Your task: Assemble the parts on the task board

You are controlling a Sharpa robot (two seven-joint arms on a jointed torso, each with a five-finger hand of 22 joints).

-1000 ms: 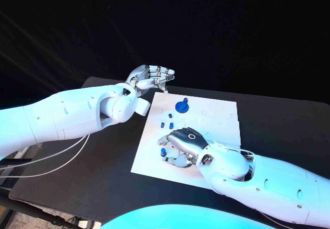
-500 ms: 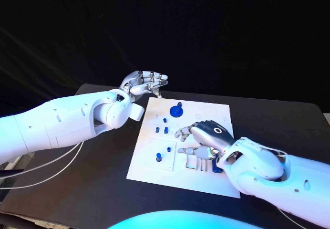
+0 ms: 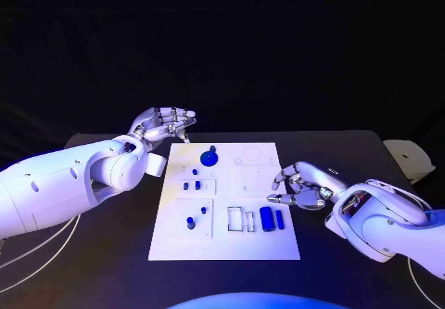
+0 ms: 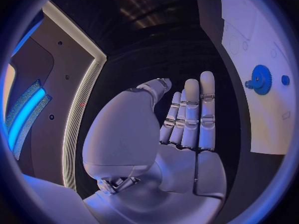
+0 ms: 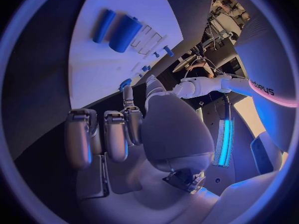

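Black table (image 3: 111, 257), task board (image 3: 227, 248) (white), blue parts (image 3: 267, 219)

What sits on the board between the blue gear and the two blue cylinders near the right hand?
In the head view, between the blue gear and the blue cylinders, only bare white task board with faint recess outlines; no part lies there.
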